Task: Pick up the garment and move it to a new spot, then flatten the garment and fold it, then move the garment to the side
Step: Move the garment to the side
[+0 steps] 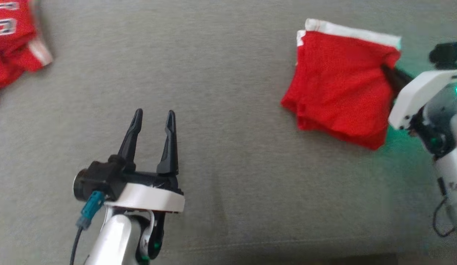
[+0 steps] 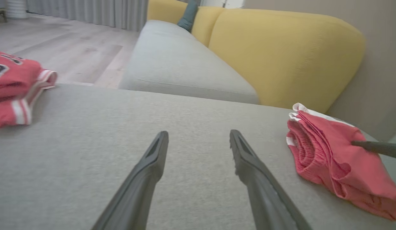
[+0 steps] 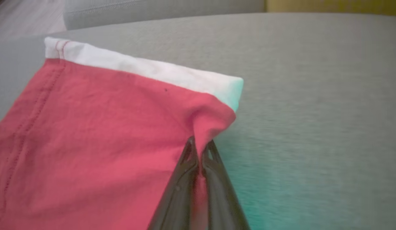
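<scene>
2 red garments, 2 arms, 1 gray cushion surface (image 1: pixel 228 176).

Garment 1, the folded garment (image 1: pixel 338 84) (image 2: pixel 332 159) (image 3: pixel 105 127): red with 1 white band (image 3: pixel 146 68) along its far edge. It lies at the right of the surface in the head view. No label or print can be seen on it.

Garment 2, a crumpled jersey (image 1: pixel 14 44) (image 2: pixel 16 86): red with white stripes, at the far left corner and well apart from garment 1. It has white-outlined lettering, cut off and blurred, not readable.

Right fingers (image 1: pixel 396 77) (image 3: pixel 185 172): 2, clenched, pinching a red fold at the folded garment's right edge, just below the white band. The cloth bunches up at the tips.

Left fingers (image 1: pixel 169 140) (image 2: pixel 153 166): 2, spread apart and released, nothing between them. They hover over bare surface between the two garments.

Background in the left wrist view: 1 sofa with a gray seat (image 2: pixel 175 64) and a yellow backrest (image 2: pixel 280 54), a wood floor (image 2: pixel 57 48) and a gray curtain (image 2: pixel 89 12).
</scene>
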Robot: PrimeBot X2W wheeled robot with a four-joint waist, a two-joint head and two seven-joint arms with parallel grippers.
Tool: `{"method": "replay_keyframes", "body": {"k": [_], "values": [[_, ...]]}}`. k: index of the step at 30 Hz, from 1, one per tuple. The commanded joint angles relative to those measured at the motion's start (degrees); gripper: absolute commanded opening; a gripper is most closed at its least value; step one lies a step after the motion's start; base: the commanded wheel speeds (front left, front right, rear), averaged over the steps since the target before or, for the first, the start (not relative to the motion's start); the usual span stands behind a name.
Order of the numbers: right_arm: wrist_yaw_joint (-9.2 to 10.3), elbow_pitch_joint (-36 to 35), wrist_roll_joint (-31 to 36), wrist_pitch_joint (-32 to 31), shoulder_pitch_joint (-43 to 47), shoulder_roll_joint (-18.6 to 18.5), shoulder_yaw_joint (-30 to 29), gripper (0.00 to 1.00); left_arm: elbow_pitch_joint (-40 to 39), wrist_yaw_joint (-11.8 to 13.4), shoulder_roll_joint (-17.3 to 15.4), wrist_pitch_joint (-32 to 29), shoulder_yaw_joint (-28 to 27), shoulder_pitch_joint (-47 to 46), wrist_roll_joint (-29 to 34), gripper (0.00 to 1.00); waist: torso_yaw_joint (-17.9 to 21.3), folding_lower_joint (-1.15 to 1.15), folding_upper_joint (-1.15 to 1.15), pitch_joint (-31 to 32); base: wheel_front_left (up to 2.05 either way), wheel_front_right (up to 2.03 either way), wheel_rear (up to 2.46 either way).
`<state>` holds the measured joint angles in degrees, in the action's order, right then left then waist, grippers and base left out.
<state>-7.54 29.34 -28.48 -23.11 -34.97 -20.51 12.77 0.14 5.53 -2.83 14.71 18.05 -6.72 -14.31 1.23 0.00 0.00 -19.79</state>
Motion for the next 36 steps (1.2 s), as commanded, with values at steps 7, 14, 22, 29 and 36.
{"method": "replay_keyframes", "body": {"k": [7, 14, 22, 29, 36], "values": [[0.05, -3.6, 3.1, 1.6, -2.8, -1.6, -3.9, 0.0, -3.0, -0.5, -1.5, -0.4, -0.3, -3.9, 2.3, 1.0, 12.4, 0.0, 0.0, -4.0, 0.0, 0.0, 0.0], [0.05, -1.7, 6.6, 5.2, -6.2, 1.1, -6.9, 0.0, -5.2, -0.7, -3.4, -3.4, 0.2, -6.1, 3.8, 1.0, 17.3, 0.0, 0.0, -6.9, 0.0, 0.0, 0.0], [0.05, 7.4, 14.7, 11.2, -13.8, 0.0, -9.3, 0.0, -6.7, -0.3, -4.3, -4.8, 0.4, -7.0, 4.2, 1.0, 15.7, 0.0, 0.0, -8.0, 0.0, 0.0, 0.0], [0.05, 15.1, 20.5, 14.0, -19.7, -5.1, -12.0, 0.0, -7.3, 0.3, -4.1, -4.3, 0.4, -7.1, 3.9, 1.0, 11.8, 0.0, 0.0, -8.8, 0.0, 0.0, 0.0], [0.05, 19.9, 26.4, 15.0, -23.6, -8.4, -15.1, 0.0, -7.5, 0.8, -4.0, -3.6, 0.2, -7.1, 3.5, 1.0, 9.4, 0.0, 0.0, -9.5, 0.0, 0.0, 0.0]]}}
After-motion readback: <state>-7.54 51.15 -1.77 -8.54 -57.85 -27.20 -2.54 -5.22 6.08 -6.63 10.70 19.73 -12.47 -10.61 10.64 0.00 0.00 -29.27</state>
